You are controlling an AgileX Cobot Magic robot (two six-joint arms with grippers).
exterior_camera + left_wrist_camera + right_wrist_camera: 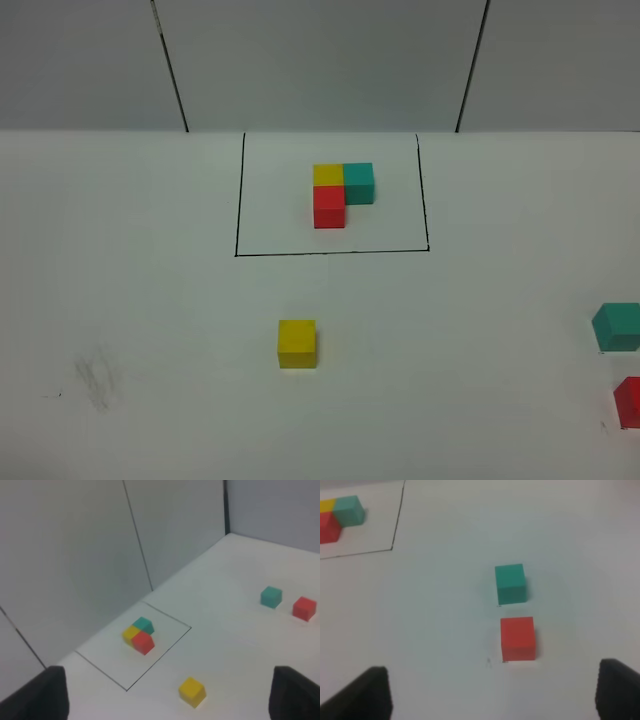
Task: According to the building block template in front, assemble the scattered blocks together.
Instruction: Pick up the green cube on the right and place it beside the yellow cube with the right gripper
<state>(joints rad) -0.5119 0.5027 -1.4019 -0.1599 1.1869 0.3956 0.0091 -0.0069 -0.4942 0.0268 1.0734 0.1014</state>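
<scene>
The building block template (340, 193) is a joined yellow, teal and red L inside a thin black drawn rectangle at the back middle. It also shows in the left wrist view (140, 634) and the right wrist view (337, 517). The loose yellow cube (297, 343) (192, 691) sits in front of the rectangle. The loose teal cube (617, 326) (271, 596) (510, 583) and the loose red cube (629, 402) (304, 608) (518, 638) sit close together at the right edge. My left gripper (170, 699) and right gripper (492, 692) are open, empty and above the table.
The white table (150, 300) ends at a grey panelled wall (320, 60) behind the rectangle. A faint grey smudge (95, 380) marks the front left. Neither arm shows in the exterior high view.
</scene>
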